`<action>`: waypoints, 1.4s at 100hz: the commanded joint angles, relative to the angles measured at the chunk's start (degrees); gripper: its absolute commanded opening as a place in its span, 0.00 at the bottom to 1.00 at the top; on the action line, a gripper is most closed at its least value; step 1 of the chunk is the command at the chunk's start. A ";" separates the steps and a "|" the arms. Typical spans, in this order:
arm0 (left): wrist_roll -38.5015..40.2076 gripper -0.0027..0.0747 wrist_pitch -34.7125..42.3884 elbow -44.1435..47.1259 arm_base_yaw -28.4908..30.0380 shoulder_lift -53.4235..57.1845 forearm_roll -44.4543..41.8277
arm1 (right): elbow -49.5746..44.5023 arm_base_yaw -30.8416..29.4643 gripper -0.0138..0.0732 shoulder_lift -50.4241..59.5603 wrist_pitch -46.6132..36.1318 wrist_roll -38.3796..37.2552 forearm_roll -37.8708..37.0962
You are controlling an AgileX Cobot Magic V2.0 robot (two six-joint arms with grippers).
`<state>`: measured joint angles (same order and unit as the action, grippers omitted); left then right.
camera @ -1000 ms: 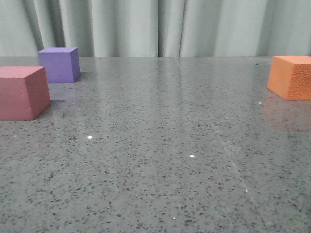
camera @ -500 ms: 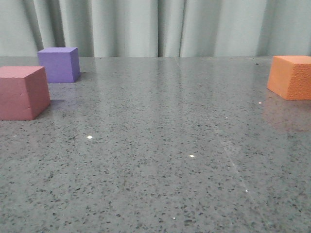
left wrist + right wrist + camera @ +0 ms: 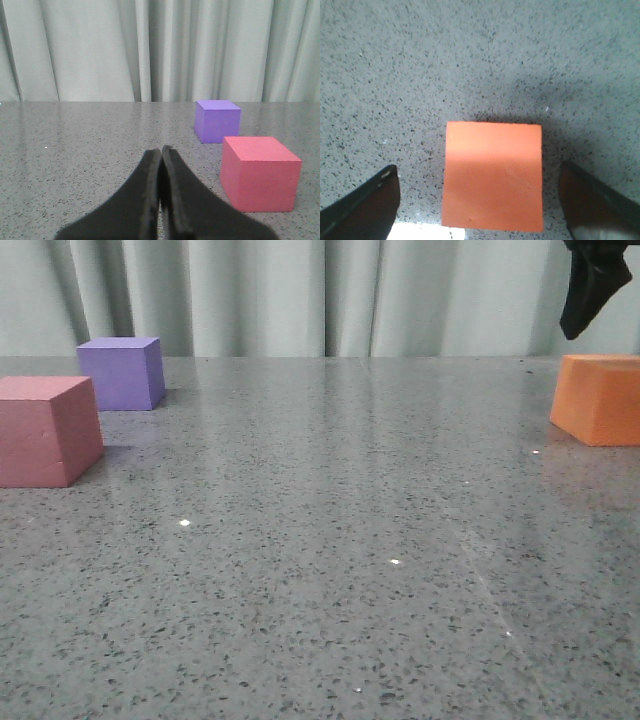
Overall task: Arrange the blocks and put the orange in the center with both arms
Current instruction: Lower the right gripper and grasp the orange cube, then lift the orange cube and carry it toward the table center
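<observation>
Directly above the orange foam cube (image 3: 492, 175) at the table's (image 3: 330, 570) right edge, the right gripper (image 3: 480, 200) hangs with fingers spread wide. Descending off-centre could nudge or tip the cube. The left gripper (image 3: 161, 190), fingers pressed together, rests near the pink-red cube (image 3: 260, 172) and purple cube (image 3: 217, 120).

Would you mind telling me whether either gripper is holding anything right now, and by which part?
Nothing is held. The left gripper is shut on nothing; the right gripper is open above the orange block, not touching it.
</observation>
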<state>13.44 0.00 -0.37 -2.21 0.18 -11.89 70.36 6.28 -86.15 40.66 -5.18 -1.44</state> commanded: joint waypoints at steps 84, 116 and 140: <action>-0.02 0.01 4.70 3.28 0.06 1.97 0.53 | 2.11 -0.43 0.89 -5.65 -4.21 0.73 -0.19; -0.02 0.01 4.70 3.28 0.06 1.97 0.53 | 2.11 -0.43 0.55 -7.24 -3.80 0.73 -0.19; -0.02 0.01 4.70 3.28 0.06 1.97 0.53 | 3.43 0.70 0.43 -5.26 -0.52 0.73 1.44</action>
<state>13.44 0.00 -0.37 -2.21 0.18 -11.89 70.89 6.52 -95.31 40.26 -5.03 -0.97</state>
